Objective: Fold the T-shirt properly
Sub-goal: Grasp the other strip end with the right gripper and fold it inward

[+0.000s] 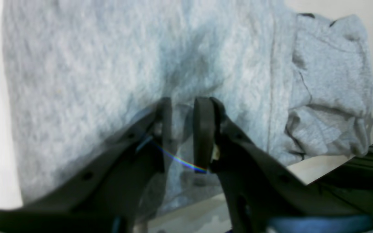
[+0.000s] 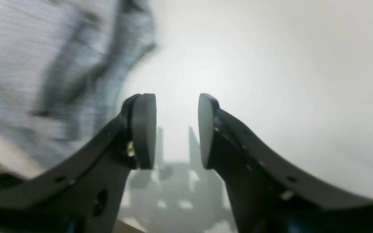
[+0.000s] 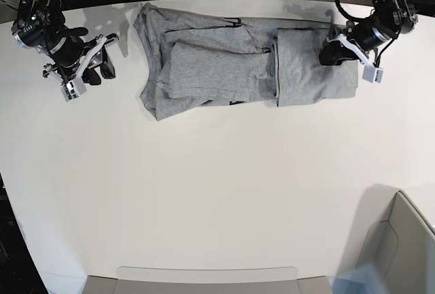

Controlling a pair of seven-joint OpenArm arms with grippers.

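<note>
The left gripper [image 1: 182, 106] is hovering over the shirt's folded end with its jaws slightly spread; grey cloth is showing through the gap, but whether any is caught between them I cannot tell. The right gripper [image 2: 176, 129] is holding its jaws spread on nothing, over bare tabletop [image 3: 204, 192] just beside the shirt's other end.

The shirt [image 3: 231, 70] is lying along the far side of the tabletop, plain grey side up, already narrowed into a long band. The end under the left gripper is doubled over into a neat block; the end toward the right gripper is looser, with overlapping layers and a rumpled edge. A dark scrap, possibly lettering, is peeking out at the near edge.

The cloth is looking light, soft and limp, so it is likely to sag and drag when lifted from one spot and to slip if pinched shallowly. A sensible hold would be a deep pinch through all layers at the corners of the loose end, one corner per gripper, so that the end travels flat.
</note>
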